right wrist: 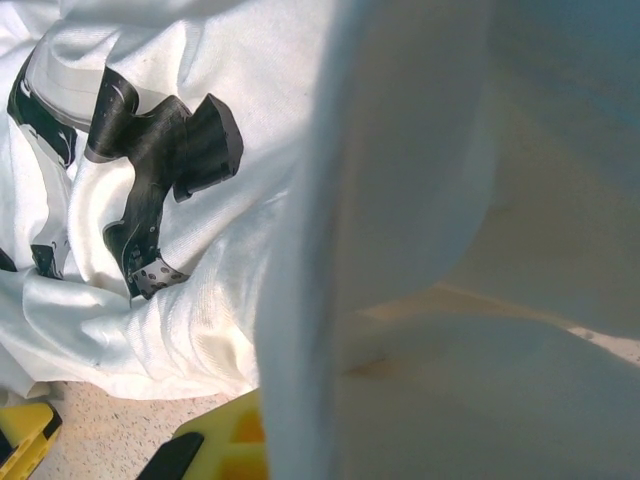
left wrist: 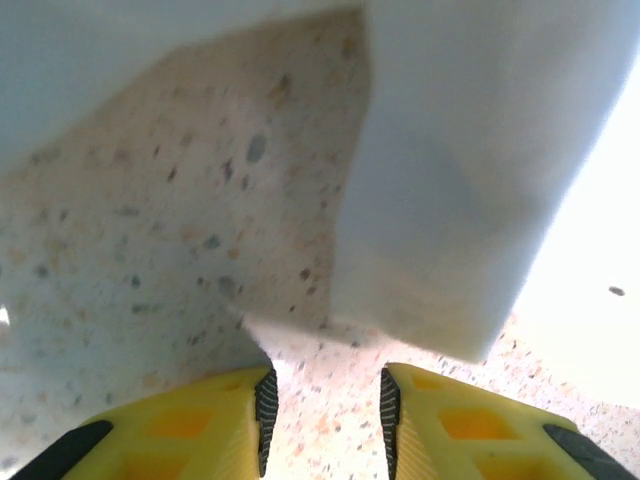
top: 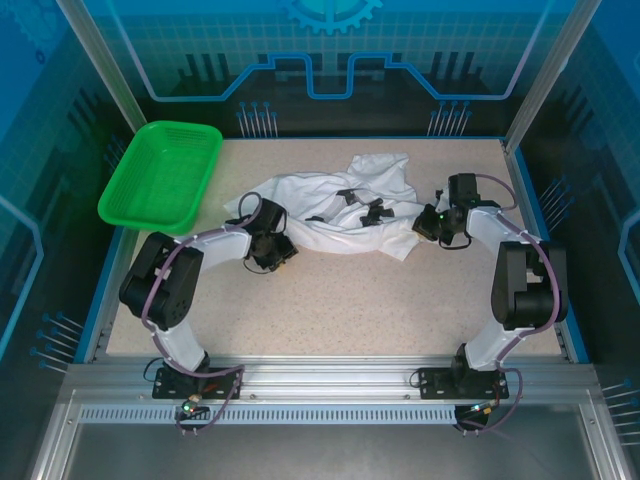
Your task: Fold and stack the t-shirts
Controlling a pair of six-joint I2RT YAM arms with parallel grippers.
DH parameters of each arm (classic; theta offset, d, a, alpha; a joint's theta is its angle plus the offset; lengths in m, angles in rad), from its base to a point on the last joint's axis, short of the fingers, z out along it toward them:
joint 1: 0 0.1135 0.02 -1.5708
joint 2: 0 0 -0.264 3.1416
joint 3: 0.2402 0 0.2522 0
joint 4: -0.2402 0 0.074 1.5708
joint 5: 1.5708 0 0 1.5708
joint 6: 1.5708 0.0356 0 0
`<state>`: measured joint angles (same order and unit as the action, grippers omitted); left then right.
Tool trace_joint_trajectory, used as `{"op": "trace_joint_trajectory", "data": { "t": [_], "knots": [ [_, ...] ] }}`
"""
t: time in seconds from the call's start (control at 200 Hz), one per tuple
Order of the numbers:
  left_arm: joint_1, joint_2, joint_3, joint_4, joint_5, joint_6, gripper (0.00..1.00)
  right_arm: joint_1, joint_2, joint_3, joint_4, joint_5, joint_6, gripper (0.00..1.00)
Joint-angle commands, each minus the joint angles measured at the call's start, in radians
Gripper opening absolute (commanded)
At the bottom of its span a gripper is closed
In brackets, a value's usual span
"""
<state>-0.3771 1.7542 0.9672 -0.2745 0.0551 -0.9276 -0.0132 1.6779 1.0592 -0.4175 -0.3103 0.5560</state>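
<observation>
From above, a crumpled white t-shirt (top: 330, 205) lies mid-table between the left gripper (top: 272, 248) and right gripper (top: 432, 222), beside the green mesh basket (top: 160, 175), so spreading it flat looks like the step in hand. At the left wrist, the yellow fingers (left wrist: 230, 420) stand narrowly parted and empty, with a cloth edge just ahead to pinch next. At the right wrist, the jaws are closed, apparently on a fold near the black print (right wrist: 150, 170)
</observation>
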Motion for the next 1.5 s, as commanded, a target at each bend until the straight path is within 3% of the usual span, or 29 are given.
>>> {"op": "trace_joint_trajectory", "data": {
  "t": [0.0,0.095,0.195,0.65,0.99,1.131,1.496],
  "knots": [
    [0.016,0.033,0.041,0.097,-0.153,0.092,0.37,0.01,0.0,-0.011,0.008,-0.03,-0.013,0.0],
    [0.014,0.04,0.064,0.08,-0.169,0.121,0.37,0.01,0.0,-0.011,0.008,-0.031,-0.014,0.0],
    [0.011,0.053,0.08,0.07,-0.172,0.15,0.28,0.011,0.001,-0.011,0.008,-0.035,-0.015,0.0],
    [-0.002,0.148,0.174,0.021,-0.114,0.134,0.28,0.01,0.006,-0.009,0.011,-0.041,-0.013,0.0],
    [-0.002,0.188,0.224,-0.032,-0.102,0.119,0.1,0.007,0.003,-0.011,0.011,-0.041,-0.013,0.0],
    [-0.002,0.176,0.232,-0.049,-0.086,0.118,0.0,0.008,0.001,-0.011,0.011,-0.04,-0.013,0.0],
    [-0.005,0.021,0.201,-0.108,-0.039,0.085,0.0,0.004,-0.017,-0.019,0.013,-0.042,-0.015,0.0]
  ]
}}
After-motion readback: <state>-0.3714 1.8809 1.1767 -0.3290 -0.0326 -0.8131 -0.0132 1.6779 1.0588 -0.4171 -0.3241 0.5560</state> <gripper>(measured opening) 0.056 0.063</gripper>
